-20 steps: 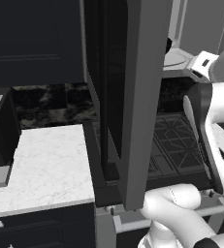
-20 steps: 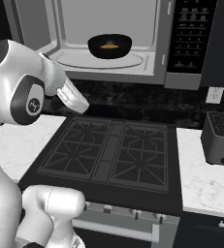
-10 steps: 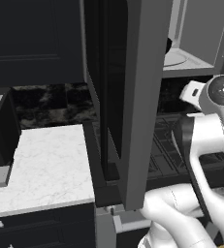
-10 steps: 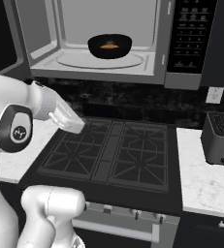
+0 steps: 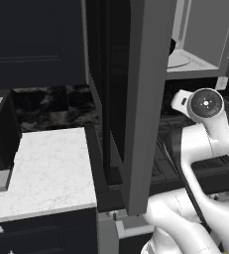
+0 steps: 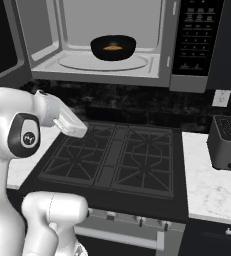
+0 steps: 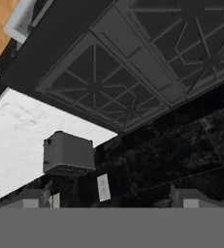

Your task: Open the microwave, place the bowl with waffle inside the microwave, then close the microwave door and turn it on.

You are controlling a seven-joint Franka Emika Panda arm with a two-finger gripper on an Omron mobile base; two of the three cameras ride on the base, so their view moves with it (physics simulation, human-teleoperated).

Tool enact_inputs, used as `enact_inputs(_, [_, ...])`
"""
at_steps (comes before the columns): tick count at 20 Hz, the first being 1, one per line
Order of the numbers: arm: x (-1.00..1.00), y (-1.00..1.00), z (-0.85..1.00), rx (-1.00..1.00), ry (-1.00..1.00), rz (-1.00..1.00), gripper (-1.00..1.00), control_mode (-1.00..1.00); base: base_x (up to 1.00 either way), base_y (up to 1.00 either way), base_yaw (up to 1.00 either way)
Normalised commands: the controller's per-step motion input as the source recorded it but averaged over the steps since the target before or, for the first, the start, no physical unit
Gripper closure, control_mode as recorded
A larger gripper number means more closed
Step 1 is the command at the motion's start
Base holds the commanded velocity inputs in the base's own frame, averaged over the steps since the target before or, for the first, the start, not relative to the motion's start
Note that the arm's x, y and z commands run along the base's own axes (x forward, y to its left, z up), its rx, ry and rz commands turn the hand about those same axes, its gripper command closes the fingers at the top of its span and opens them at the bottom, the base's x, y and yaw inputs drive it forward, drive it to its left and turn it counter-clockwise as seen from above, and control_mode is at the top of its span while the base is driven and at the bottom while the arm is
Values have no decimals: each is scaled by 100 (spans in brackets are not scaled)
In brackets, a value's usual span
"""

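Observation:
The microwave [image 6: 102, 62] stands open above the stove. On its round turntable sits the black bowl [image 6: 113, 47] with the golden waffle [image 6: 112, 48] inside it. The microwave door [image 5: 145, 99] is swung wide and shows edge-on as a tall dark panel with a grey frame; it is also at the left edge of the right base view [image 6: 4, 45]. My arm is folded low at the stove's left side, well below the microwave. In the hand view my gripper [image 7: 113, 201] is open and empty, its fingertips [image 7: 36, 197] far apart, facing the stove and backsplash.
A black gas stove [image 6: 122, 160] lies under the microwave. A dark toaster [image 6: 229, 142] stands on the white marble counter [image 6: 212, 190] to the right. The microwave's control panel [image 6: 194, 35] is at its right. Left of the stove is more marble counter [image 5: 41, 168].
My arm has dropped from microwave height to just above the stove's left side. The bowl stays on the turntable and the door stays open.

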Motion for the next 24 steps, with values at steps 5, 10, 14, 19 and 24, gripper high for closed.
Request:
enact_inputs(5, [0, 48, -13, 0, 3, -2, -100, -100, 0, 0, 0])
enact_inputs(10, [13, 0, -35, 0, 0, 0, -100, -100, 0, 0, 0])
enact_inputs(14, [22, -2, -51, 0, 0, -1, -100, -100, 0, 0, 0])
enact_inputs(19, [23, 13, -34, 0, 1, -6, -100, -100, 0, 0, 0])
enact_inputs(24, [16, 46, -24, 0, 6, -4, -100, -100, 0, 0, 0])
